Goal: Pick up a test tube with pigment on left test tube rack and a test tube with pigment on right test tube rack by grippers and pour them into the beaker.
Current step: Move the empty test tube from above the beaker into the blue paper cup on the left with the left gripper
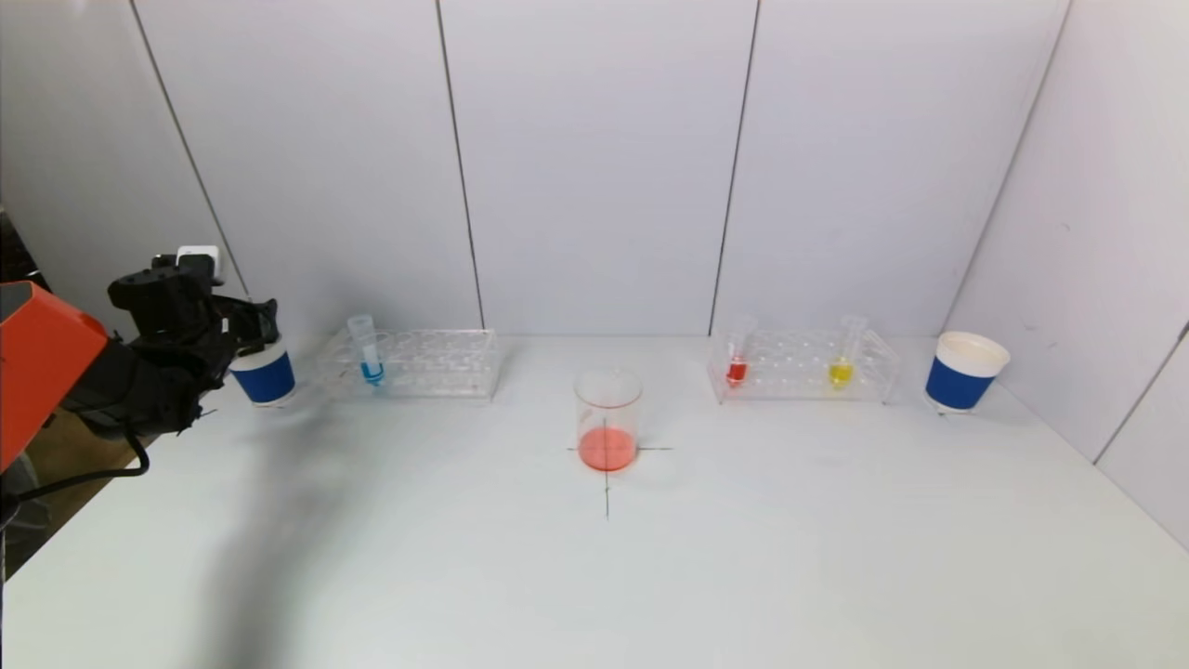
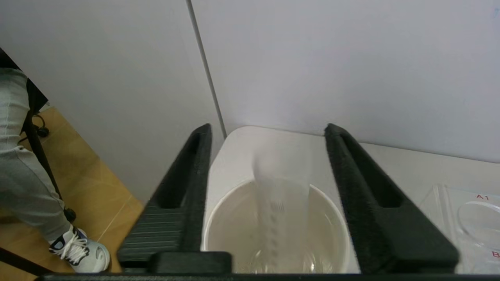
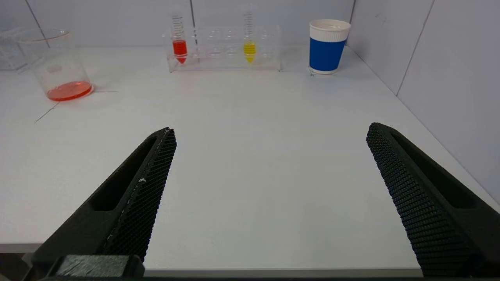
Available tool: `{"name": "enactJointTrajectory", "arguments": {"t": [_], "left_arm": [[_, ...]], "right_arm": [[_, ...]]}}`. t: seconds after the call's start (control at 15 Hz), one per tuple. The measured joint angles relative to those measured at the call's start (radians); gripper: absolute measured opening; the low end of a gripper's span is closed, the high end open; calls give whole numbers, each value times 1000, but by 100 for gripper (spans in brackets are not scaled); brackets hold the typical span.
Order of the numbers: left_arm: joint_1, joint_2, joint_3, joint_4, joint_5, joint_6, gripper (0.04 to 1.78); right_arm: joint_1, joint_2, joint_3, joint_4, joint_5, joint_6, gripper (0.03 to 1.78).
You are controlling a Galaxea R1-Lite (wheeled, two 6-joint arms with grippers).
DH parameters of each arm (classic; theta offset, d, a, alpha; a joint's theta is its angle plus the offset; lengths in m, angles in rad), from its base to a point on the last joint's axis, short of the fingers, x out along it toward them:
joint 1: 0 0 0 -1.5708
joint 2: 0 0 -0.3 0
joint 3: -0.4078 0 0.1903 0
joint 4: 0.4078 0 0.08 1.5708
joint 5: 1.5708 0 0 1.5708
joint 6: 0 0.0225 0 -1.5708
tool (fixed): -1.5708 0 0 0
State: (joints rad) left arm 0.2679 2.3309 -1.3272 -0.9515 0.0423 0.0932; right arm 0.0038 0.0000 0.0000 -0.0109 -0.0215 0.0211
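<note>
Hovering at nine o'clock over the left blue cup (image 1: 265, 375), the left gripper (image 2: 269, 156) stands half open around an empty clear tube (image 2: 281, 218) dropping into it. Blue tube (image 1: 370, 353) sits in the left rack (image 1: 413, 364); beaker (image 1: 607, 420) centre, holding red liquid; red tube (image 1: 738, 353) and yellow tube (image 1: 843, 355) in the right rack (image 1: 803, 367) at two o'clock. Right gripper (image 3: 269, 134) gapes wide, empty, at the near table edge.

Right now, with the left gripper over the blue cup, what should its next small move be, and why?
Probably lift the left gripper straight up, clear of the paper cup. It is open, with a finger on either side of an empty test tube that sits in the cup, apparently untouched, so it seems to hold nothing. The right gripper is open near the table's front edge.
</note>
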Motion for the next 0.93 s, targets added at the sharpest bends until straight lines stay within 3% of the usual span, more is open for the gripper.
{"name": "enactJointTrajectory", "arguments": {"t": [0.2, 0.4, 0.73, 0.93], "left_arm": [[1, -6, 6, 0, 0, 0, 152], [1, -26, 15, 3, -1, 0, 174], [-14, -176, 91, 13, -16, 0, 176], [-56, -358, 219, 24, -40, -1, 176]], "right_arm": [[0, 0, 0, 0, 0, 0, 177], [0, 0, 0, 0, 0, 0, 177], [0, 0, 0, 0, 0, 0, 177], [0, 0, 0, 0, 0, 0, 177]]}}
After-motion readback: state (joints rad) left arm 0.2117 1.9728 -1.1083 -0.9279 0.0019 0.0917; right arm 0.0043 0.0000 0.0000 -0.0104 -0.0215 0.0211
